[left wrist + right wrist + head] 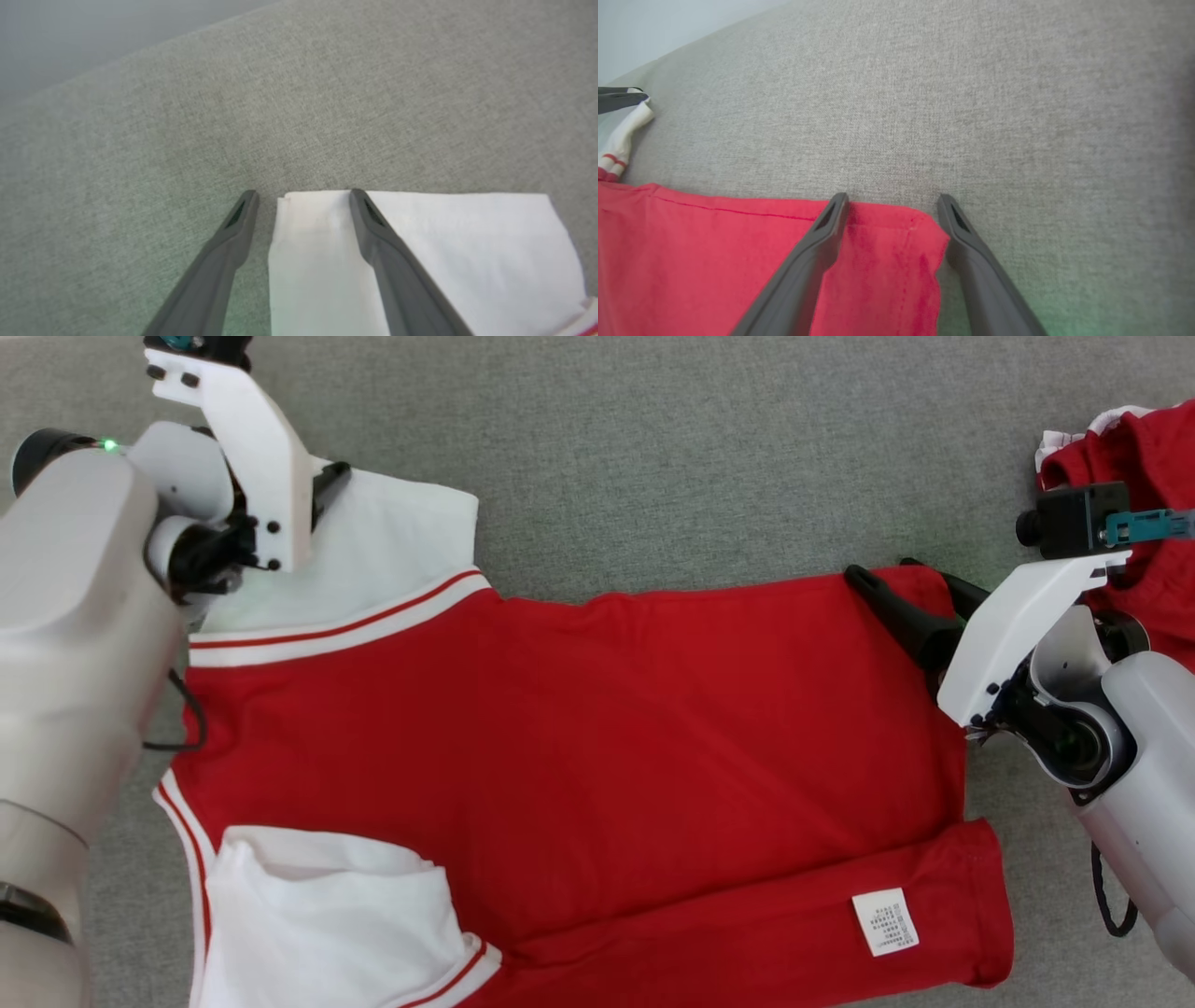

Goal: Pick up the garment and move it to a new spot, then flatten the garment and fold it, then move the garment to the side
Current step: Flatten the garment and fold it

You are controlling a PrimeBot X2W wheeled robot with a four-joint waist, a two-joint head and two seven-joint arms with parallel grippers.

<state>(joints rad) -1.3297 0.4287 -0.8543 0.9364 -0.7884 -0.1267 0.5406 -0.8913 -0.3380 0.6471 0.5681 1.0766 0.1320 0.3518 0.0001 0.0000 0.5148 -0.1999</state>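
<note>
Progress: red jersey lying flat, part-folded | left pincer gaping, straddling white sleeve corner | right pincer gaping, straddling hem corner | remaining: finishing fold, moving aside

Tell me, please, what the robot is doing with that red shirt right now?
The robot is working on a red-and-white shirt spread on the grey cloth surface, its near edge folded over so the care label shows. Both grippers are open and hold nothing: the left gripper straddles the white sleeve at its corner, the right gripper the red hem corner. A second red garment lies far right.
</note>
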